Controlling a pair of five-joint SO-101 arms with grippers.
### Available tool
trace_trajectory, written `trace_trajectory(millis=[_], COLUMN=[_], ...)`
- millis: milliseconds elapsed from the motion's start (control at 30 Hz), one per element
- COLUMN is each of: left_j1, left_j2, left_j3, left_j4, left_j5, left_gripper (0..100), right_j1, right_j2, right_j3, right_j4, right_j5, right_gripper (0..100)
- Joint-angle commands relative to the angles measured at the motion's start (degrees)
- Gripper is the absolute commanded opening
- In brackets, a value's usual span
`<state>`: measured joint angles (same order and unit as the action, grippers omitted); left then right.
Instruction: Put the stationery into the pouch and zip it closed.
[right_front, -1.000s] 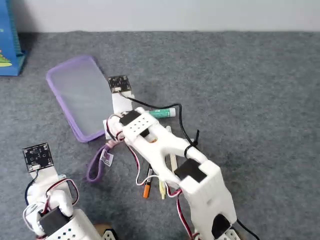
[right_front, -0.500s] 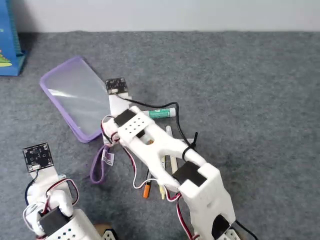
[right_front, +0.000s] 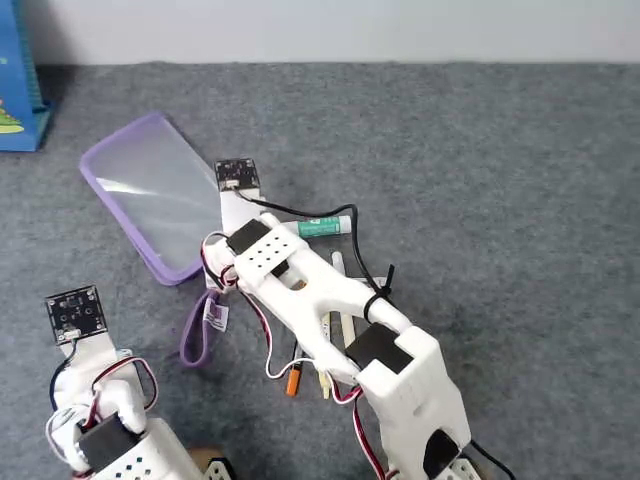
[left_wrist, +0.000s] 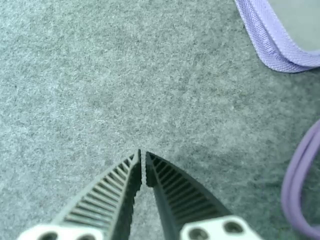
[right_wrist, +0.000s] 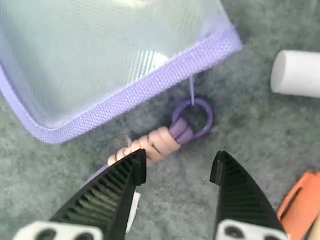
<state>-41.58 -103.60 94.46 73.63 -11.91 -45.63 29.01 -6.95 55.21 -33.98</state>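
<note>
Your right end effector (right_wrist: 179, 156) is spread wide and grips nothing. It hangs just over the zip pull: a purple ring (right_wrist: 192, 117) on a thin thread from the pouch (right_front: 150, 195) edge, with a pink coil (right_wrist: 147, 145) leading off it toward one jaw. Neither jaw touches the ring or the coil.

In the last second the pouch has moved. Its far end swung left and a little toward you, and a streak of glare now lies across the mesh panel. Your right arm shifted slightly the same way with it, and the purple strap (right_front: 195, 330) loop on the tabletop (right_front: 500, 200) settled a bit closer to the pouch corner. In the last half second almost nothing moved.

So the pouch was dragged or nudged rather than opened, as far as you can judge from here. You cannot tell whether the zip has parted at all.

None of the stationery is in yet. The green glue stick (right_front: 325, 227) lies just beside the right arm, and the orange pen (right_front: 293, 380) and the pale sticks next to it lie partly under that arm, all outside the pouch.

Your left end effector (left_wrist: 142, 156) is pinched nearly shut on nothing, low over bare tabletop, with the pouch corner well off. It could pin the pouch, because a one-sided pull will likely slide the pouch again.
</note>
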Motion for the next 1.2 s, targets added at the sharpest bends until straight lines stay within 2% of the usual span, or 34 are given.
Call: trace_trajectory(millis=[0,267,600,967,1167], left_j1=[-0.4,-0.4,-0.4,-0.4,-0.4], left_j2=[-0.7,-0.7,-0.7,-0.7,-0.7], left_j3=[-2.1,-2.1,-2.1,-1.9,-1.9], left_j4=[-1.4,-1.4,-1.4,-2.0,-2.0], left_j5=[0.4,0.4,0.4,0.4,0.4], left_gripper=[2,2,2,2,2], right_j1=[-0.7,-3.4,-2.3,-0.9,2.7], right_j2=[-2.1,-0.6,4.9,-1.9,-1.4], right_j3=[-3.6,-3.6,-3.6,-3.6,-3.6], right_j4=[-2.2,-4.1,-5.1,11.0,15.0], right_j5=[-0.4,-0.2,-0.2,-0.5,-0.5], right_gripper=[22.6,22.6,22.6,22.6,22.6])
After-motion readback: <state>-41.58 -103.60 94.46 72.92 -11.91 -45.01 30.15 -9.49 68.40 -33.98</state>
